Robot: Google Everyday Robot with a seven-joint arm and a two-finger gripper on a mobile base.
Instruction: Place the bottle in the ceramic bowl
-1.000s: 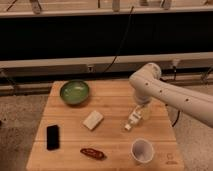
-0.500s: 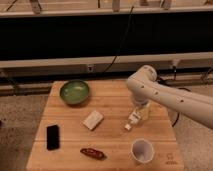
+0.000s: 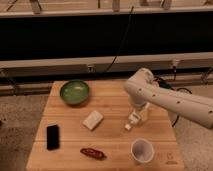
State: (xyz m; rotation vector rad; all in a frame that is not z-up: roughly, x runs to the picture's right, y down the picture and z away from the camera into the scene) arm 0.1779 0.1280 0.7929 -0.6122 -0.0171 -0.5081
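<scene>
Right of centre on wooden surface (image 3: 110, 97), tool (image 3: 138, 113) sits low over bottle (image 3: 130, 122) (clamped or apart: cannot tell), presumably lined up for pickup. Bottle well apart from ceramic bowl (image 3: 75, 93), back-left corner.

Table (image 3: 107, 98): wood, pale planks, matt, smooth.
Ceramic bowl (image 3: 75, 93), 10 o'clock on table: was glossy green inside, rim darker.
Bottle (image 3: 131, 122), 3 o'clock: clear plastic, pale label, white cap.
Gripper (image 3: 136, 116) sat right at bottle, 3 o'clock; arm (image 3: 172, 100) shell looked smooth white plastic, slight sheen.
Cup (image 3: 142, 150), 5 o'clock: white, smooth, material unclear.
Phone (image 3: 52, 136), 8 o'clock: black, smooth face.
Block (image 3: 93, 120), near centre: pale, matt.
Floor (image 3: 20, 122): speckled, looked rough.
</scene>
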